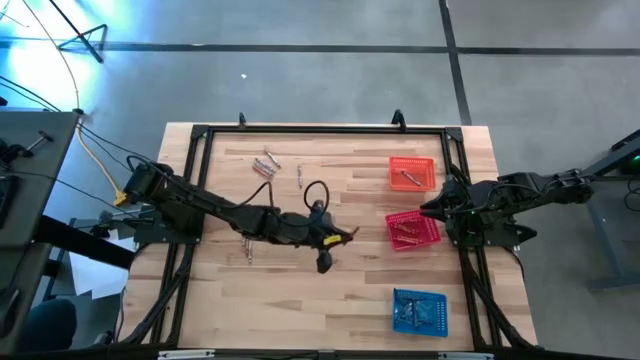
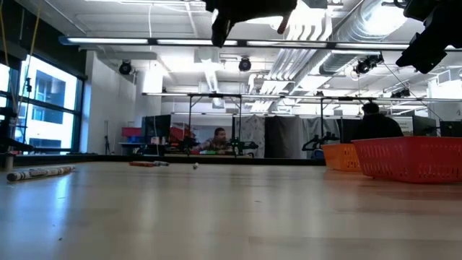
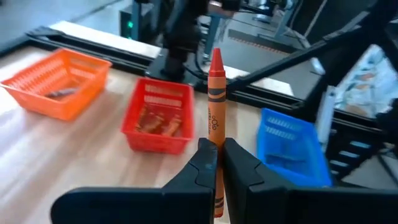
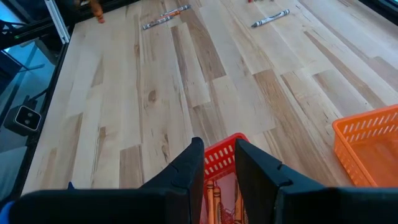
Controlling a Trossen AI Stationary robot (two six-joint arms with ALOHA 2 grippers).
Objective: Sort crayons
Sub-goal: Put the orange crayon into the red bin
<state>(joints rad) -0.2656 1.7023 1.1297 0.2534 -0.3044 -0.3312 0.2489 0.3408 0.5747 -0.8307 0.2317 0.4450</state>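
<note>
Orange-red wax showed between the fingers of the left pincer [image 3: 216, 163], which were pinched shut on a single crayon [image 3: 215, 87]. The crayon was held by its lower part, with the tip pointing away from the pincer toward the baskets, probably so that it could be dropped tip first. Just beyond the tip stood the red basket [image 3: 157, 117], with several crayons already lying in it; the orange basket [image 3: 55, 82] was seen to one side of it and the blue basket [image 3: 290, 144] to the other. The grip was judged to be a carrying one, with the crayon not yet over any basket.

The right pincer [image 4: 219, 163] was kept waiting above the near rim of the red basket, its fingers parted narrowly and nothing held. Loose crayons [image 1: 268, 163] were left on the wooden table [image 1: 340, 300], well behind the left pincer.
</note>
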